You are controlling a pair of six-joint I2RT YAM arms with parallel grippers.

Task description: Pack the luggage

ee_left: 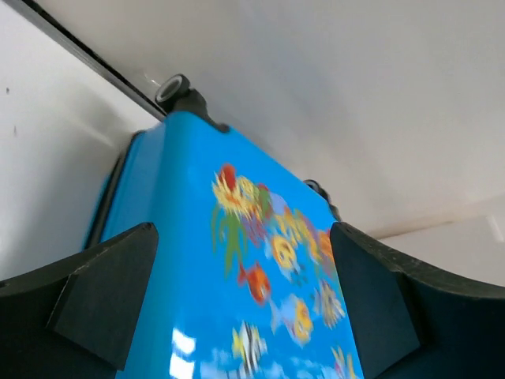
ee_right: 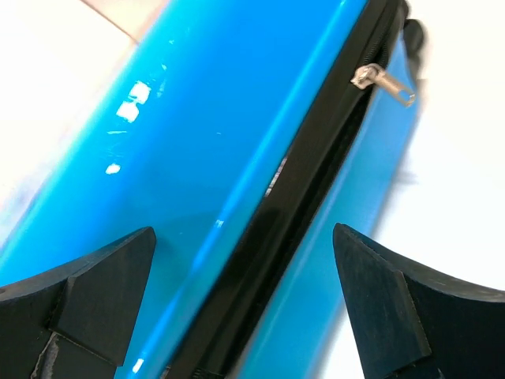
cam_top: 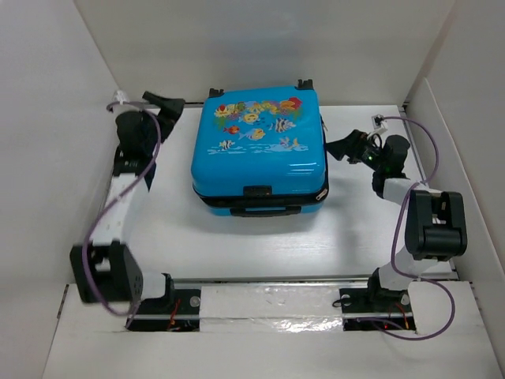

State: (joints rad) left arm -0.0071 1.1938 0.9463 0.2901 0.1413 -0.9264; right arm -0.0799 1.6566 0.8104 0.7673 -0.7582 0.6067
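Luggage: we see the bright blue hard-shell suitcase [cam_top: 259, 146] lying flat on the white table [cam_top: 237, 245], in the middle and toward the far side, with its fish and coral print facing up.
Lid: we see both shells together, with the black zipper band [ee_right: 300, 181] running between them on the side that the right wrist view shows.
Zipper pull: a small metal tab [ee_right: 383, 83] hangs at the band, toward the upper right of the right wrist view.
Wheels: we find two black wheels [cam_top: 215, 93] at the far edge of the case; both show in the left wrist view.
Handle: a dark handle [cam_top: 254, 210] sits on the near side, facing the arm bases.
Left gripper: we see it [cam_top: 175, 106] just beside the far left corner of the case, jaws spread wide and holding nothing; its camera looks along the printed shell.
Right gripper: we see it [cam_top: 338, 150] just beside the right side of the case, jaws wide apart and empty; whether a fingertip touches the shell we cannot tell.
Cables: purple cables [cam_top: 95, 237] loop along both arms.
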